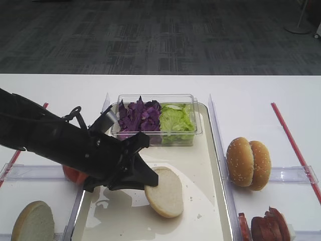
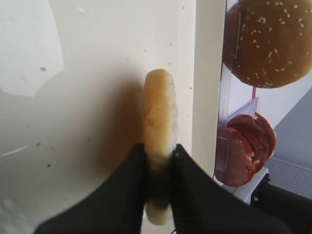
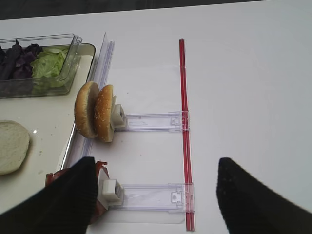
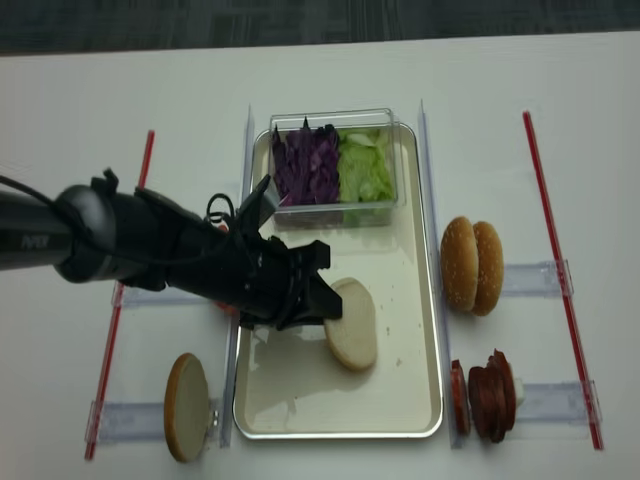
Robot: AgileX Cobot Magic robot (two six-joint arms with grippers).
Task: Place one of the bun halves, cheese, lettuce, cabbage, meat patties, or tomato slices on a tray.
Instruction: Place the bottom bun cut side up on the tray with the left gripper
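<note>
My left gripper (image 1: 149,182) is shut on a flat pale bun half (image 1: 166,193), pinching its near edge between both black fingers (image 2: 139,161). The bun half (image 4: 352,322) hangs tilted over the middle of the cream tray (image 4: 400,300); in the left wrist view it shows edge-on (image 2: 160,112). Whether it touches the tray I cannot tell. Cabbage (image 1: 138,116) and lettuce (image 1: 175,119) fill a clear box at the tray's back. Meat patties (image 4: 490,395) stand on edge right of the tray. Tomato slices (image 1: 73,174) peek from under my left arm. My right gripper (image 3: 153,173) is open above the table.
Two sesame buns (image 1: 248,163) stand in a clear holder right of the tray. Another bun half (image 4: 187,405) stands on edge at the front left. Red strips (image 4: 555,250) and clear rails (image 3: 151,122) lie on the white table on both sides.
</note>
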